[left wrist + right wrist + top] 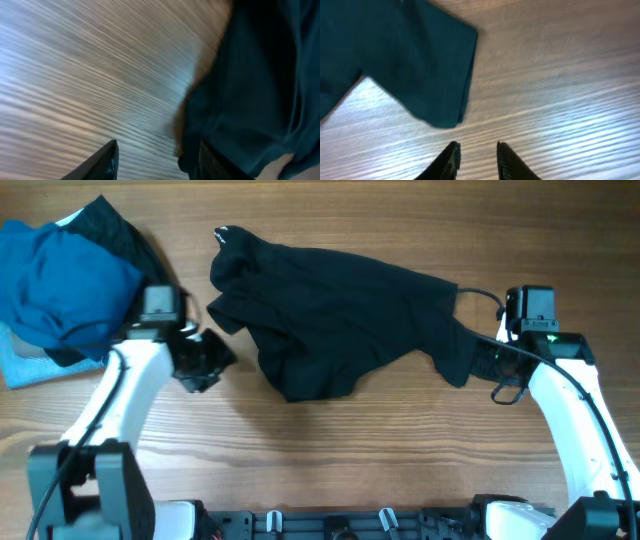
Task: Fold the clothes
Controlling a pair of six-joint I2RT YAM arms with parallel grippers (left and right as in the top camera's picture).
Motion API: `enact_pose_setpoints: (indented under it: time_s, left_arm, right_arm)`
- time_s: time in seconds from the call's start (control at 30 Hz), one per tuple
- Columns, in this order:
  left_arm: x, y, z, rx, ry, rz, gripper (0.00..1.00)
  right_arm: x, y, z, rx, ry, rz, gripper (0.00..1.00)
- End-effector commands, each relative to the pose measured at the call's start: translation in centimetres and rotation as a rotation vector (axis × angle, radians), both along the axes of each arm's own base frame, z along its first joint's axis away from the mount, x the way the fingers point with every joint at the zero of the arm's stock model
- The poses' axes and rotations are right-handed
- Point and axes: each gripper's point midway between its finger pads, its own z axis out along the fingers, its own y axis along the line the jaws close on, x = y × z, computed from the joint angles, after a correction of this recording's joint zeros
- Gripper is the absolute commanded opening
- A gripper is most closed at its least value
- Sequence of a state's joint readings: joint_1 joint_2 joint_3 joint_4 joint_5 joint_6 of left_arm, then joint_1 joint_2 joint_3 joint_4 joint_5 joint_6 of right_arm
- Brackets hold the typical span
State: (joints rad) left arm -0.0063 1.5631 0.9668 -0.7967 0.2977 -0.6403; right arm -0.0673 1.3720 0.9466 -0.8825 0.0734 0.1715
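Note:
The clothes (340,310), a plain black garment, lie crumpled across the middle of the table, with a small white mark at the top-left corner. My left gripper (205,360) sits just off the garment's left edge. In the left wrist view this gripper (157,160) is open; the black fabric (250,90) fills the right side and its edge reaches the right finger (215,165). My right gripper (492,365) is beside the garment's right end. In the right wrist view it (477,155) is open over bare wood, a short way from the fabric (405,60).
A bright blue garment (60,280) is heaped at the far left on a dark item (115,225). A light blue cloth (20,365) pokes out beneath it. Bare wooden table (350,450) stretches along the front.

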Motion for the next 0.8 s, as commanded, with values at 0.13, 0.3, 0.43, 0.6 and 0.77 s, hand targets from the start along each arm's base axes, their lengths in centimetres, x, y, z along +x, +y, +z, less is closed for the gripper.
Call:
enact_pose_setpoints:
  time_s: [0.13,0.3,0.43,0.6,0.77]
  left_arm:
    - [-0.3,-4.5,-1.9,-0.041,0.072,-0.051,0.52]
    - [-0.1,-7.5,-3.1,-0.135,0.098,-0.079,0.51]
    - [-0.6,-9.8,-4.2,-0.172,0.138,-0.086,0.49]
    - [-1.7,-11.8,-4.4,-0.170,0.157,-0.140,0.47]
    - [-2.0,-12.1,-4.5,-0.150,0.163,-0.132,0.47]
  right_arm:
    - [-0.9,2.9,-0.1,0.174,0.020,0.005,0.36]
    - [-0.7,3.0,-0.1,0.185,0.010,-0.024,0.37]
    - [-0.7,3.0,-0.1,0.184,0.011,-0.023,0.38]
    - [-0.6,3.0,-0.1,0.185,0.007,-0.023,0.39]
    - [-0.6,3.0,-0.1,0.185,0.008,-0.024,0.40]
